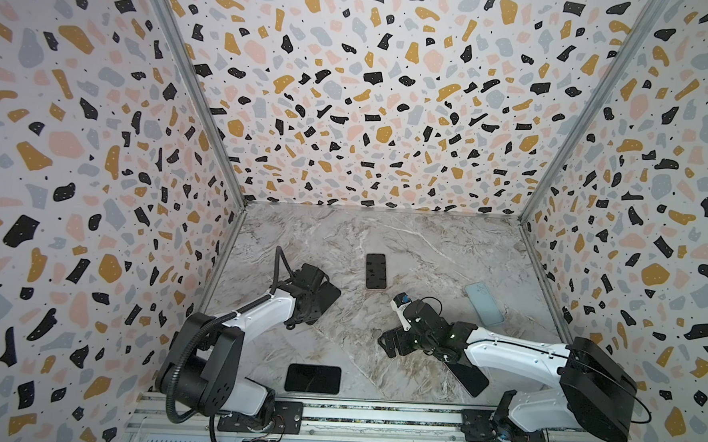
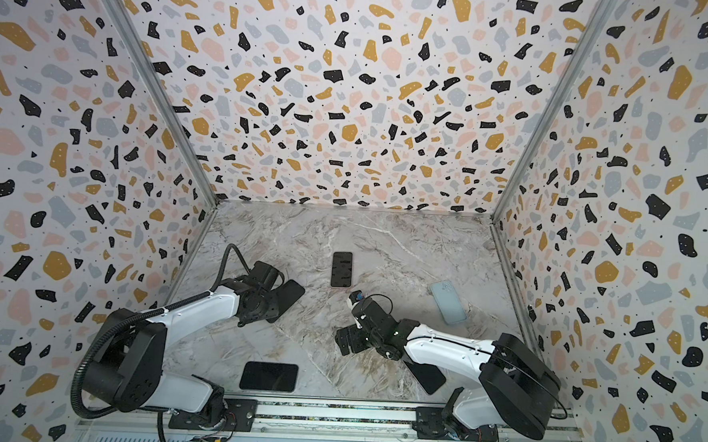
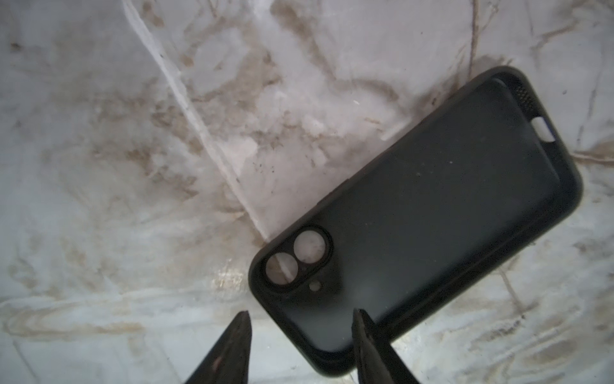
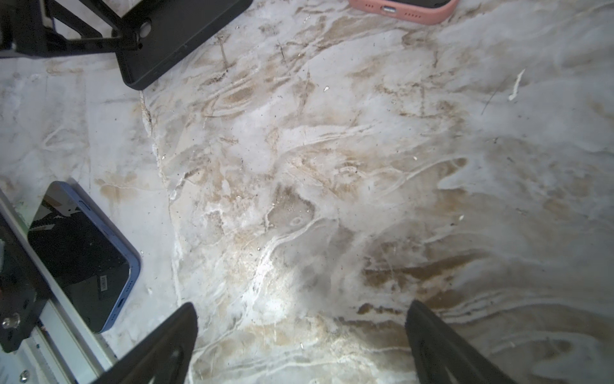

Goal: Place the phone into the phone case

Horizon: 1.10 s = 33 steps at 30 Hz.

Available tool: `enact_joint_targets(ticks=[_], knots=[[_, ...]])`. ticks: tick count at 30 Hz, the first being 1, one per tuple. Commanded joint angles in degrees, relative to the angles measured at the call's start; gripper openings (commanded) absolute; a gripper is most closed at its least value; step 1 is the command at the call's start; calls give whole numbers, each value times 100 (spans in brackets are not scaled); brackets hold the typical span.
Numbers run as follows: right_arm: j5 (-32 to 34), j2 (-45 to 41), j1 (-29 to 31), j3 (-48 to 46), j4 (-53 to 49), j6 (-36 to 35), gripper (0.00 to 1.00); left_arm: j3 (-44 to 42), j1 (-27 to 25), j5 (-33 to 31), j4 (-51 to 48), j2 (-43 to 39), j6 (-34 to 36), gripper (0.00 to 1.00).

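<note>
An empty black phone case [image 3: 432,206] lies open side up on the marble table [image 3: 99,166], which shows through its camera holes. My left gripper [image 3: 302,313] is open just above the case's camera-end corner, with one fingertip [image 3: 362,332] over the inside of the case and the other beside it, over marble. In both top views the case [image 1: 330,292] pokes out from under the left wrist. A dark-screened phone with a blue rim [image 1: 313,378] [image 4: 79,252] lies near the front edge. My right gripper [image 4: 302,307] stands wide open over bare marble with nothing between its fingers.
A phone in a pink case [image 1: 375,271] lies at mid table. A light blue case [image 1: 484,303] sits by the right wall. A dark flat slab [image 1: 469,377] is partly hidden under the right arm. Patterned walls close in three sides, and a metal rail [image 1: 375,416] runs along the front.
</note>
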Motion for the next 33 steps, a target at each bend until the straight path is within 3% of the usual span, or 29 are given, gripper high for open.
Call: enact_joint_targets(ticks=[1,18,26,33], knots=[[13,45,30,208,-151,28,99,-158,57,-90,155,42,-48,46],[106,-191,30,270,-392,5,100,-151,117,-103,200,40,125,5],[158,-691,-13,515,-799,-434,94,-59,8,250,80,-323,351,0],[109,-655,-60,1077,-1351,-1050,87,410,-969,257,-314,-606,631,0]])
